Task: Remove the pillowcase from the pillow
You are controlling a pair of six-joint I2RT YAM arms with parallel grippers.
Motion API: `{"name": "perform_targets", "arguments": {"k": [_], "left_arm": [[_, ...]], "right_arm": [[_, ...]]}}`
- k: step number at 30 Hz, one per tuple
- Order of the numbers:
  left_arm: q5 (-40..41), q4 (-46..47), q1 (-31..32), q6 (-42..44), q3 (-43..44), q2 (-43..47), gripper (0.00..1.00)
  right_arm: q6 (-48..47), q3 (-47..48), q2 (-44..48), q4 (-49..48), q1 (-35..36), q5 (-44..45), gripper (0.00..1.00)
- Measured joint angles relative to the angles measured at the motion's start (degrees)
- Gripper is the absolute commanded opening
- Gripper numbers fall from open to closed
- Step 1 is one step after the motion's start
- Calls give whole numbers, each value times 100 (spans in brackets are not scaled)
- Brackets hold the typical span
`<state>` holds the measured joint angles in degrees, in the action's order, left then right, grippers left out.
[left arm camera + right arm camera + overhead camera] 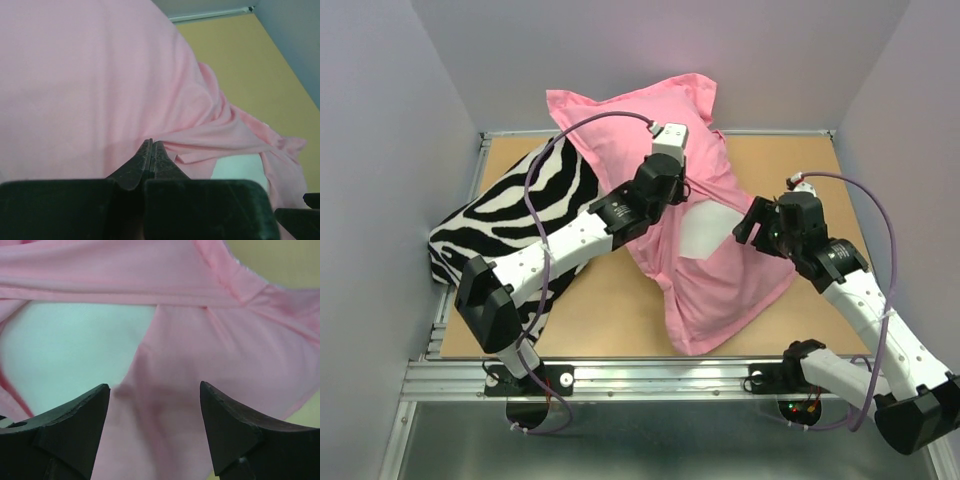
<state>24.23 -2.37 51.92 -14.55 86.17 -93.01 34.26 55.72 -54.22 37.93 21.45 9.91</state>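
Left claw [151,145] closed against pillowcase [75,75], tan tabletop [610,300], lilac walls [650,50]

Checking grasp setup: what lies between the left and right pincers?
Top view: a bare patch of white pillow, ringed by pink pillowcase, lies between the left pincer and the open right pincer.

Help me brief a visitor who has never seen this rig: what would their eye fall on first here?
First the big pink fabric pillowcase, sprawled across the middle of the table with a patch of plain white pillow showing through its opening. Next the bold black-and-white zebra-striped pillow at the table's left edge. The right gripper is poised at that opening, jaws open.
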Motion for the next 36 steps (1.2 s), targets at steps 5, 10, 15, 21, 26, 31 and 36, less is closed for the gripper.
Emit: {"name": "perform_targets", "arguments": {"k": [5,10,15,21,26,31,36], "left_arm": [[-179,37,-400,-234,-492,234,0],[-350,225,-431,-343,-616,238,0],[-444,448,-444,-446,-833,238,0],[-474,638,-450,-553,-1054,240,0],[-476,737,-463,-621,-1150,264,0],[-551,732,-505,-699,-1215,348,0],[-713,706,-597,-745,-1235,457,0]], "right_arm": [[-39,-437,-33,-251,0,-308,77],[-39,-787,212,-260,0,-448,75],[-131,-595,264,-256,76,-678,74],[-315,170,-428,-286,1360,-190,77],[-671,682,-1145,-472,2612,570,86],[-1134,695,-1613,-597,2625,962,93],[-1381,592,-1768,-728,2627,1045,98]]}}
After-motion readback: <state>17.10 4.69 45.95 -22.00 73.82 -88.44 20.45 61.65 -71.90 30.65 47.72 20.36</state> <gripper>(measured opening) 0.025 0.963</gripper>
